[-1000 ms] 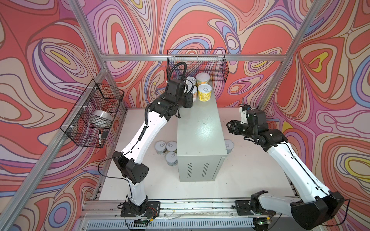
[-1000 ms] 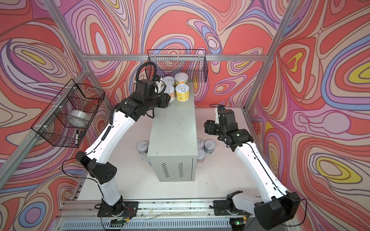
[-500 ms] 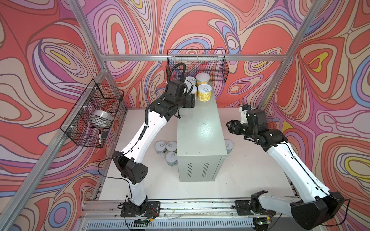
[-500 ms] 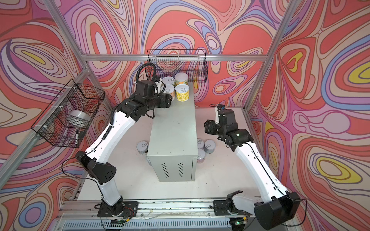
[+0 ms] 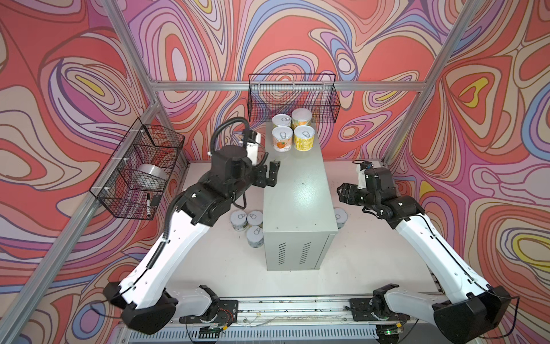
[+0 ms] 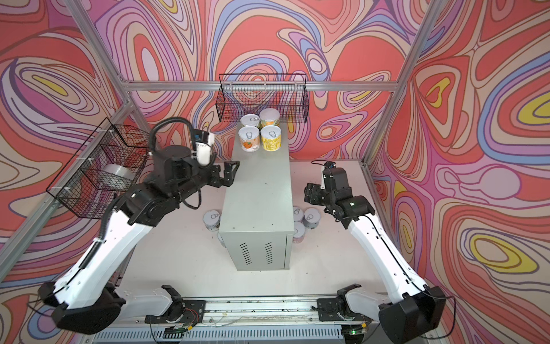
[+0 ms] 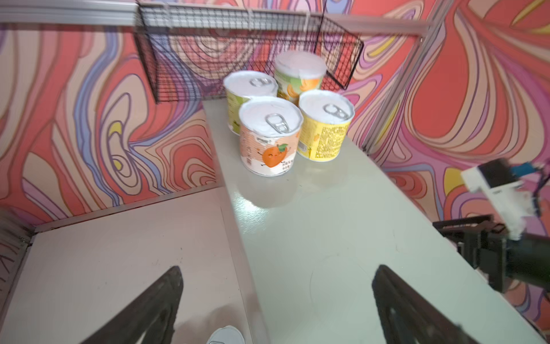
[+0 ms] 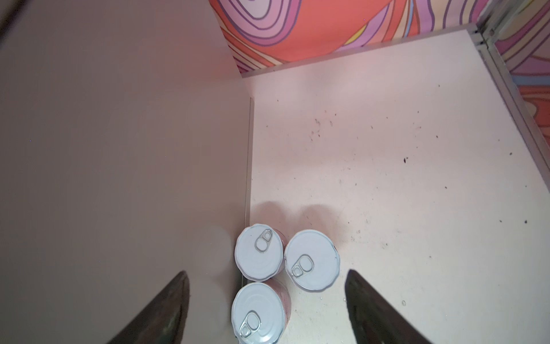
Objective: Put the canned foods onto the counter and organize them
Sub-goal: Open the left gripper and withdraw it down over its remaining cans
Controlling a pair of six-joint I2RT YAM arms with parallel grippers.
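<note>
The counter [image 5: 297, 190] is a tall grey cabinet in mid-table in both top views. Several canned foods stand in a tight block at its far end, an orange-label can [image 7: 269, 140] and a yellow one [image 7: 323, 126] nearest. My left gripper [image 5: 269, 175] hangs open and empty over the counter's left edge, well short of that block. Three cans [image 5: 247, 222] stand on the table left of the counter. Three more [image 6: 303, 217] stand on its right. My right gripper [image 8: 268, 274] is open above those three, holding nothing.
A black wire basket [image 5: 293, 95] hangs on the back wall just behind the cans on the counter. A second basket [image 5: 140, 172] on the left wall holds a silvery tape roll [image 5: 153, 172]. Aluminium posts frame the white tabletop [image 5: 220, 268].
My left gripper has opened, let go of the orange-label can and drawn back along the counter's left edge. The right gripper's jaws have spread wider; that arm has hardly moved.
</note>
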